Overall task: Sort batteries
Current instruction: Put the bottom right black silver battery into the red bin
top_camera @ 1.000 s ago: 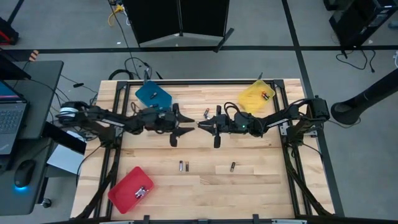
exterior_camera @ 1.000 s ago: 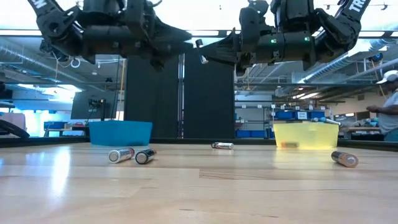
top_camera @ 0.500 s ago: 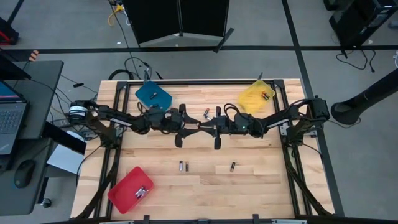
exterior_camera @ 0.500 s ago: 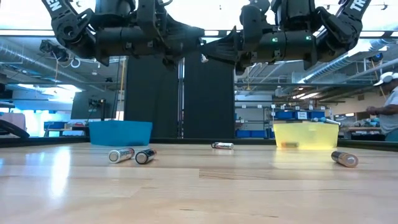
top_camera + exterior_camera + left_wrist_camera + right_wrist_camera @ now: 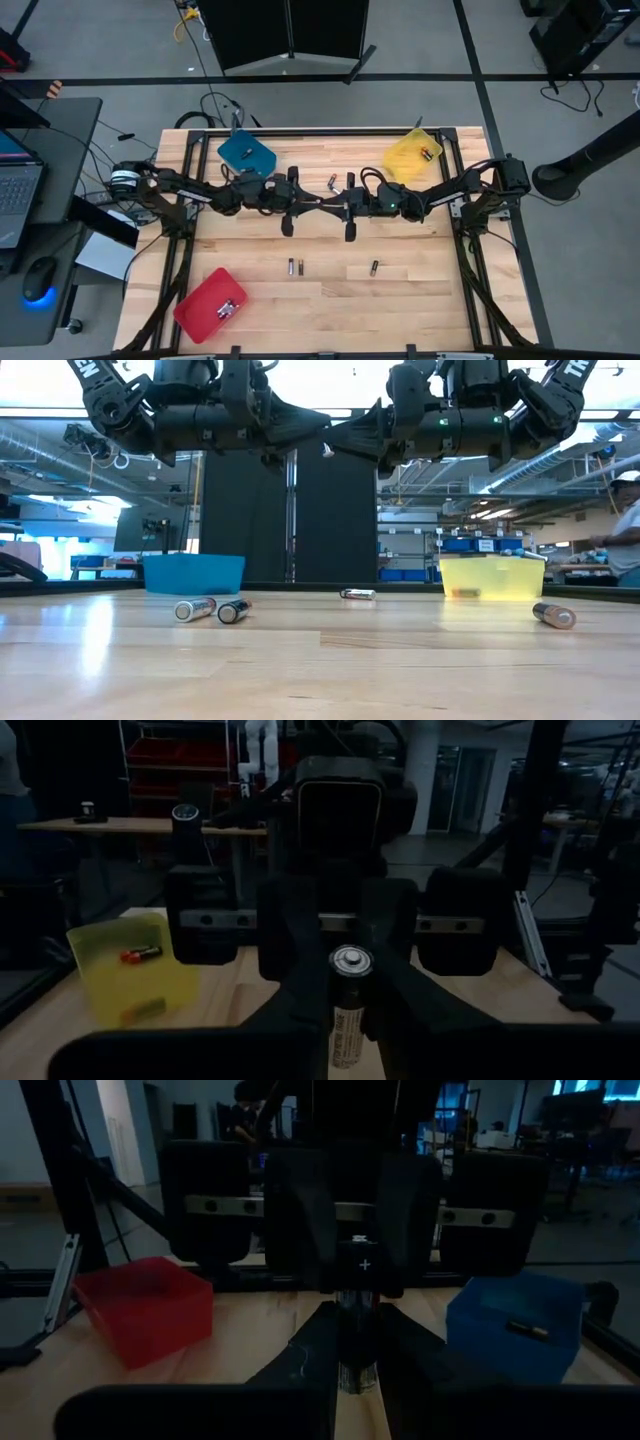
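- While the held battery (image 5: 347,1010) hangs in mid-air over the middle of the table (image 5: 400,300), both arms meet on it. The left gripper (image 5: 312,204) and right gripper (image 5: 335,203) face each other nose to nose.
- In each wrist view, that arm's own fingers are closed against the cell's sides, so you appear to have both jaws gripping the same battery, one toward each end.
- Expect the cell to be light, rigid and smooth. It will not crush, but its round, slick casing can roll or twist between flat pads if the grip is off-centre.
- Take hold across the barrel, not over the metal end caps, with the fingers square to its long axis. Leave the other arm's half of the barrel free.
- I judge the main risk is one jaw letting go before the other holds firmly, since a drop from this height would send the cell rolling.
- The loose batteries lie on the wood: a pair (image 5: 294,266) and a single (image 5: 374,267) near the front, and one (image 5: 332,182) between the blue tray (image 5: 246,154) and yellow tray (image 5: 412,156).
- The red tray (image 5: 210,304) sits at the front left corner.
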